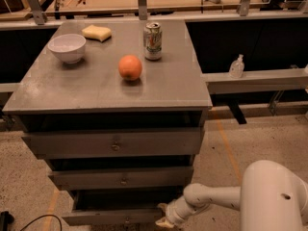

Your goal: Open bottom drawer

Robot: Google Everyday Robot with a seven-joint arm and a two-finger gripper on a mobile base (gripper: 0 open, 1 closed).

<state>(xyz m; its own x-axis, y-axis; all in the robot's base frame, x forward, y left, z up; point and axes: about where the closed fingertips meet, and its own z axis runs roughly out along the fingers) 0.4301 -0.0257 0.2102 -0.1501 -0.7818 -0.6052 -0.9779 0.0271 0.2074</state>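
The grey cabinet has three drawers stacked under its top. The bottom drawer point(115, 217) is the lowest, slim front panel, and it stands pulled out a little, with a dark gap above it. Its small knob point(126, 222) sits at the frame's lower edge. My gripper point(163, 216) reaches in from the lower right on a white arm and sits at the right end of the bottom drawer's front. Whether it touches the panel is unclear.
On the cabinet top point(72, 88) stand a white bowl point(67, 47), a yellow sponge point(96, 32), a drink can point(153, 41) and an orange point(130, 67). A rail with a small clear bottle point(236, 66) runs to the right. A black cable point(29, 221) lies on the floor at left.
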